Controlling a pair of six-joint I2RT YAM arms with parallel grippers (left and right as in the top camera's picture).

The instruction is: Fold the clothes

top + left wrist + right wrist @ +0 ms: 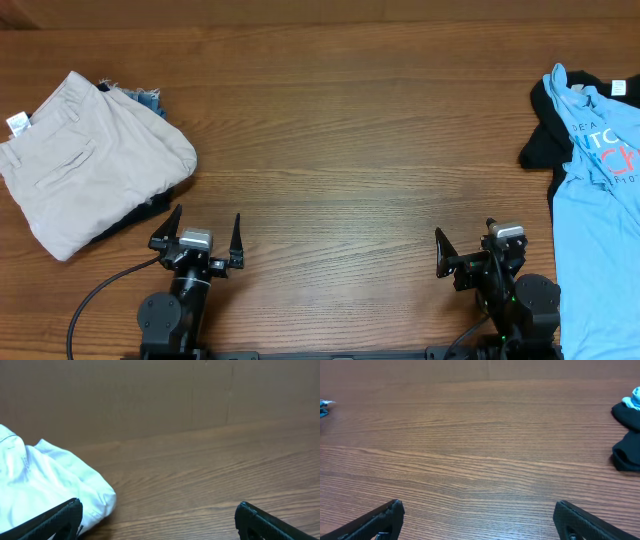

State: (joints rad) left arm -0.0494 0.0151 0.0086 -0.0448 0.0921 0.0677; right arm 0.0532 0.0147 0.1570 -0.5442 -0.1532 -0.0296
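Folded pale beige khaki shorts (pixel 85 160) lie at the table's left on top of a pile, with denim (pixel 145 99) and a dark garment (pixel 135 215) showing under them. Their pale edge shows in the left wrist view (pixel 45 485). A light blue T-shirt (pixel 600 190) lies unfolded at the right edge over a black garment (pixel 545 125), which also shows in the right wrist view (pixel 627 435). My left gripper (pixel 205 232) is open and empty just right of the shorts pile. My right gripper (pixel 465 243) is open and empty left of the T-shirt.
The wooden table (pixel 340 140) stretches between the two piles. A black cable (pixel 95 295) runs from the left gripper toward the front edge.
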